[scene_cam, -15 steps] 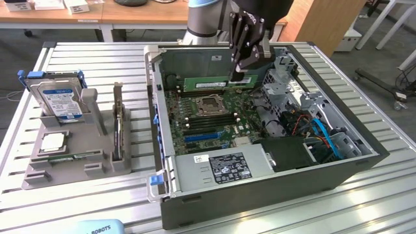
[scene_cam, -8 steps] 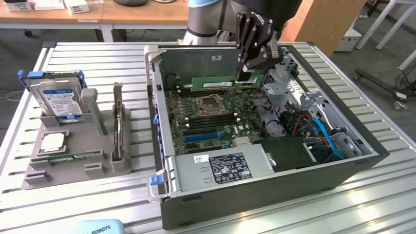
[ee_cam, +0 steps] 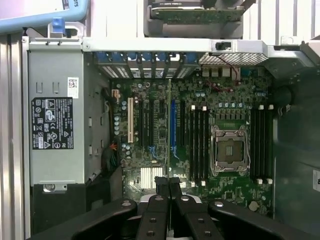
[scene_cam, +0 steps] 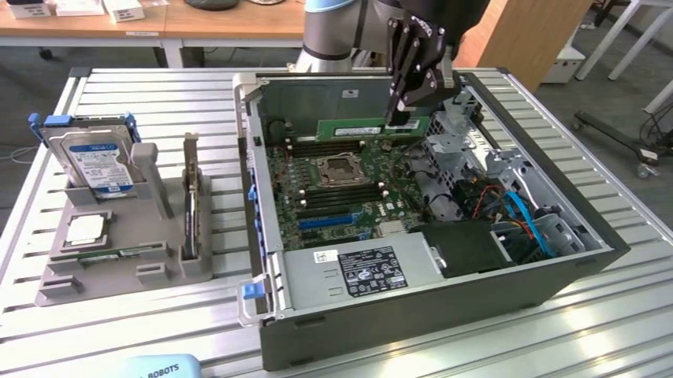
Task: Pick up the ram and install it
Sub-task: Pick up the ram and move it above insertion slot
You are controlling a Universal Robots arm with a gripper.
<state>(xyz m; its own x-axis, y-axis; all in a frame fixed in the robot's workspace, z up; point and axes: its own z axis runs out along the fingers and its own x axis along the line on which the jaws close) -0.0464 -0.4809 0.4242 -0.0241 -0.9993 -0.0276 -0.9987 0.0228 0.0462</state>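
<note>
The gripper (scene_cam: 401, 118) is closed on the ram (scene_cam: 358, 127), pinching it by its top edge between the middle and one end in the upper middle of the exterior view. The green stick hangs level with its long side running along the frame and its contact edge pointing down. That suits a straight push into a slot. It hangs high above the board, about over the blue slot on the near side of the processor socket (scene_cam: 342, 169). It does not look seated.

The computer case (scene_cam: 421, 315) lies on its side with the cover off, so the motherboard (scene_cam: 315, 209) faces up and can be reached from above. Inside it are also the grey power supply (scene_cam: 352, 272) with its label, at the lower middle of the frame, and a tangle of blue and red cables (scene_cam: 526, 220) at the exterior view's right.

At the exterior view's left, a grey holder (scene_cam: 63, 291) on the slatted worktop (scene_cam: 137, 331) keeps the parts apart. A hard drive (scene_cam: 100, 161) stands upright in it, and a square processor chip (scene_cam: 87, 228) lies flat. A dark expansion card (scene_cam: 189, 197) stands on edge, and another small green board (scene_cam: 116, 253) lies in a groove.
</note>
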